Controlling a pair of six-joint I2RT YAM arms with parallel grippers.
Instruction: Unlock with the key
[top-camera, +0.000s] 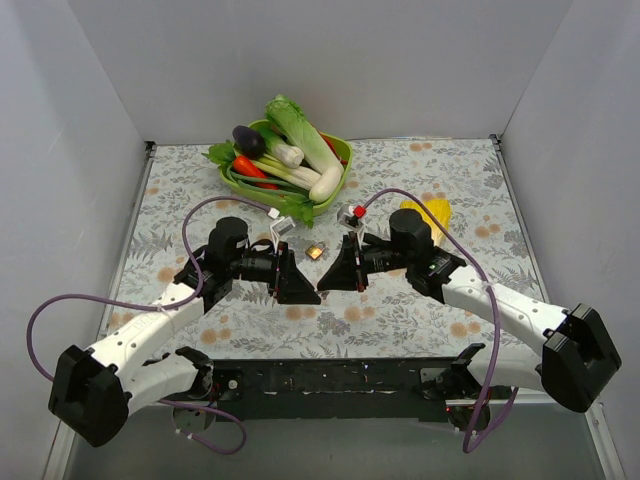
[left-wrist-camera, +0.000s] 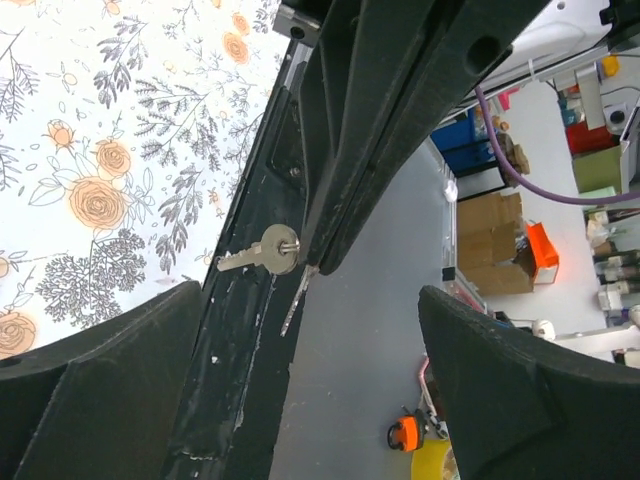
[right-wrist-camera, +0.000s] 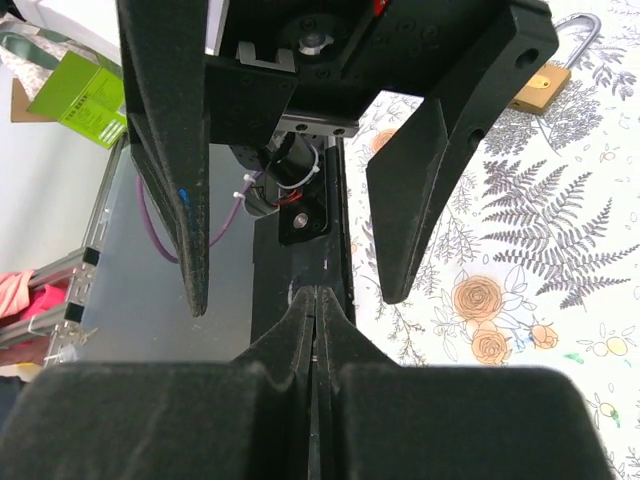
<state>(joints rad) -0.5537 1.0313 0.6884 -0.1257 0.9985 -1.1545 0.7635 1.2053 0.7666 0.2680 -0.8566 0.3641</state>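
Note:
The key (left-wrist-camera: 262, 251) is small, grey and metal. In the left wrist view it sticks out sideways from the shut black fingertips (left-wrist-camera: 330, 235) of my right gripper, with a thin metal sliver hanging below it. My right gripper (right-wrist-camera: 318, 297) is shut on the key, which is almost hidden in its own view. My left gripper (left-wrist-camera: 310, 295) is open wide and empty, its fingers (right-wrist-camera: 190, 200) either side of the right gripper's tips. In the top view the two grippers, left (top-camera: 310, 291) and right (top-camera: 325, 282), meet tip to tip at mid-table. A small brass padlock (top-camera: 315, 252) lies just behind them.
A brass padlock with a silver shackle (right-wrist-camera: 545, 85) lies on the floral cloth beyond the left gripper. A green basket (top-camera: 343, 150) of vegetables stands at the back. A yellow object (top-camera: 430, 212) lies behind the right arm. Grey walls enclose three sides.

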